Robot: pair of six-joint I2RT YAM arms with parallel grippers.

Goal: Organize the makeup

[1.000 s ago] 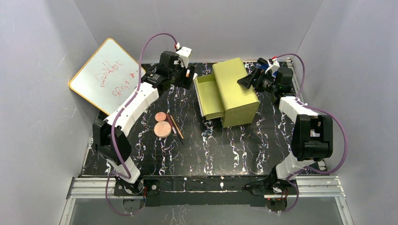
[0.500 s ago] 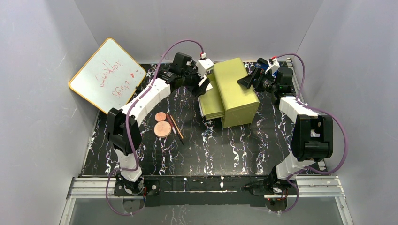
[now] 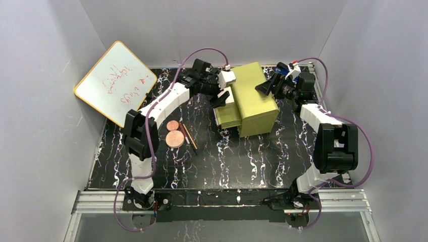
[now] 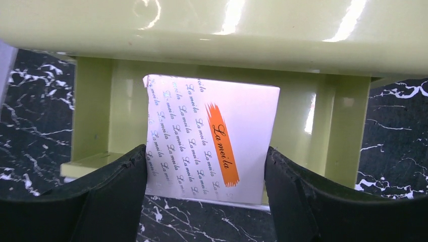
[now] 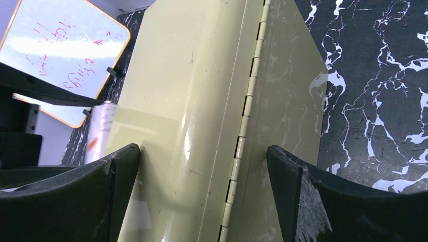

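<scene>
Left claw (image 4: 206, 154) has swung right, from upper centre-left of the top view to over the open drawer (image 3: 228, 116), pinching the palette (image 4: 212, 136) by its side edges. Palette hangs at the drawer, not yet released. Right claw (image 5: 203, 151) spread, straddling the box (image 3: 255, 96) corner at upper right; contact unclear. Two discs (image 3: 174, 138) and two pencils (image 3: 188, 135) lie bunched on the tabletop (image 3: 242, 156), left of centre, untouched. My read: one of five items nearly stowed, four to go.
</scene>
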